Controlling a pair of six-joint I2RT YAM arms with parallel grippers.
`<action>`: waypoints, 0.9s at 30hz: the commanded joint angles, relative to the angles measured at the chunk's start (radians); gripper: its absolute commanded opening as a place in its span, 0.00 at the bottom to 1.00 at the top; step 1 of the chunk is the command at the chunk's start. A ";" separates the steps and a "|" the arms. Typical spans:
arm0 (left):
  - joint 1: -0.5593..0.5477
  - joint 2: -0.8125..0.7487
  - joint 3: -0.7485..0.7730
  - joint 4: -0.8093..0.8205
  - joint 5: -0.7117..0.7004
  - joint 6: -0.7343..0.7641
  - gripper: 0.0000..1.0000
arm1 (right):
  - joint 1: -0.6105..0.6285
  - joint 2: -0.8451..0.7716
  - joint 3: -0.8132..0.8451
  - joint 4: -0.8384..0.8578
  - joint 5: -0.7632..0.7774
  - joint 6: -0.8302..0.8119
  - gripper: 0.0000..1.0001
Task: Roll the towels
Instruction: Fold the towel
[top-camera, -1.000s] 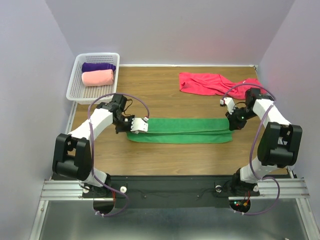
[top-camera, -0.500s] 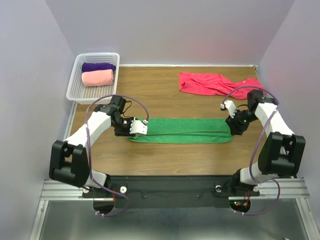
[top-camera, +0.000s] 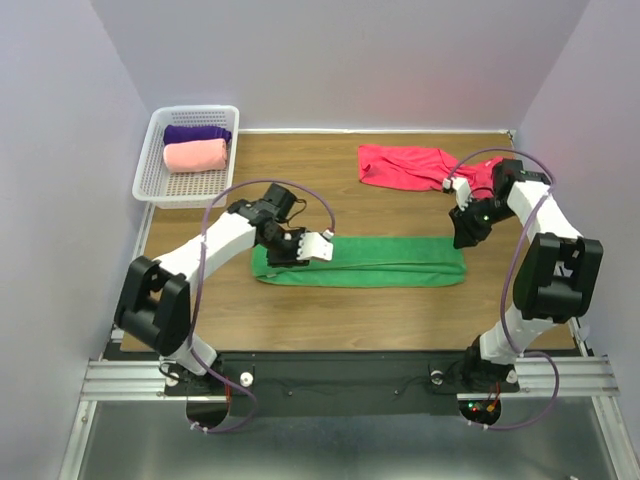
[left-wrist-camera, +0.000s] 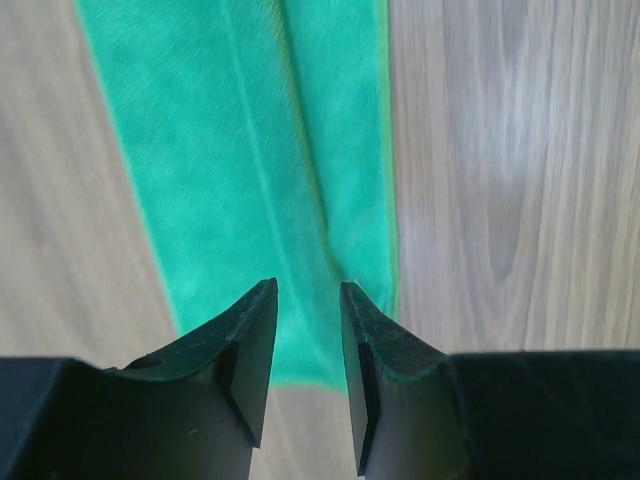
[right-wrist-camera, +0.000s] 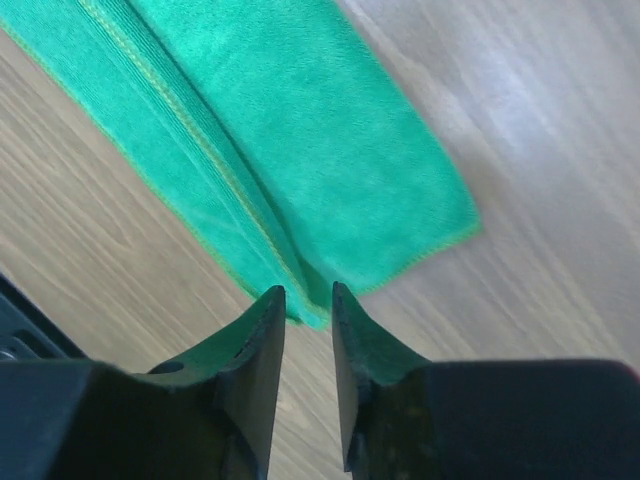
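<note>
Four towels share a brown wooden table (top-camera: 200, 310). One, a long narrow green towel (top-camera: 380, 262) of soft cloth, lies folded lengthwise into a flat strip across the middle of the table, running left to right in front of both arms. A crumpled crimson towel (top-camera: 410, 165) lies at the far right, apart from the strip. A purple towel (top-camera: 195, 133) and a salmon-pink towel (top-camera: 195, 155) sit rolled into stubby cylinders inside a white plastic mesh basket (top-camera: 178, 196) at the far left corner.

The left gripper (left-wrist-camera: 307, 290) hangs over the left end of the green towel. Its jaws are narrow, with a slim gap between them, and they hold nothing. The right gripper (right-wrist-camera: 307, 293) hangs over a corner at the right end, its jaws equally narrow and empty.

The cloth looks light, limp and slightly fuzzy, so probably neither slippery nor fragile. It would likely sag and fall open if lifted from one point. The best hold seems to be a short end edge, pinching all the folded layers together so the roll starts straight. Loose layers could slide apart as the roll tightens.
</note>
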 joint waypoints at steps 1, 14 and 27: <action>-0.074 0.035 -0.014 0.165 -0.037 -0.186 0.42 | 0.030 -0.001 -0.025 0.046 -0.007 0.090 0.30; -0.258 0.162 0.056 0.352 -0.136 -0.341 0.44 | 0.044 0.121 -0.045 0.057 -0.021 0.149 0.32; -0.273 0.200 0.125 0.336 -0.067 -0.410 0.45 | 0.082 0.127 -0.066 0.049 0.022 0.103 0.36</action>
